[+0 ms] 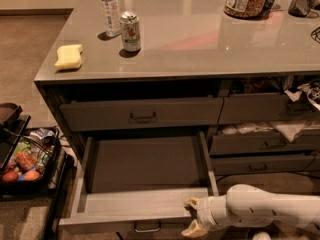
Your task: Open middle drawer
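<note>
Below the counter's (200,39) left end, a wire basket of groceries (22,159) sits on the floor, close to the open drawer's left side. A yellow sponge (68,56) lies near the counter's front-left corner, with a water bottle (109,9) and a can (130,31) just beyond it. Under the front edge, the top drawer (142,113) is closed. The middle drawer (135,206) below it stands far open, showing its dark floor. We see the white arm (265,211) reaching in low from the right, roughly level. Its gripper (192,216) is at the right end of the drawer front, jaws spread wide. One fingertip (191,202) is by the top lip, the other lower. Floor lies open to the gripper's right.
</note>
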Robot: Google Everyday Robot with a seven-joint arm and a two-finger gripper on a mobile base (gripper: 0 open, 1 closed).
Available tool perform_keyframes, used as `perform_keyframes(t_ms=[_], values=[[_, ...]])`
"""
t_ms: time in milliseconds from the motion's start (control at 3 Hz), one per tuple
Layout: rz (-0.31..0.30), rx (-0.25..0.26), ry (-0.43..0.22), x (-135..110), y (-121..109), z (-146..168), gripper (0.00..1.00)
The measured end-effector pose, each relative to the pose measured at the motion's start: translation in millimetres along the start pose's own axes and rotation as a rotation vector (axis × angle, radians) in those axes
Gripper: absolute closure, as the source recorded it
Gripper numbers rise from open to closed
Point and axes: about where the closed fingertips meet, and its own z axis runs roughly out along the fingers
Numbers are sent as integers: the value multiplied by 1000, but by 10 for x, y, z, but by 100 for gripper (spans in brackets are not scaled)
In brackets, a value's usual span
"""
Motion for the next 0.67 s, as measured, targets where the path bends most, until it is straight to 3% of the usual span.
perform_keyframes(t_ms=[667], values=[[38, -27, 5, -56, 226, -42, 39]])
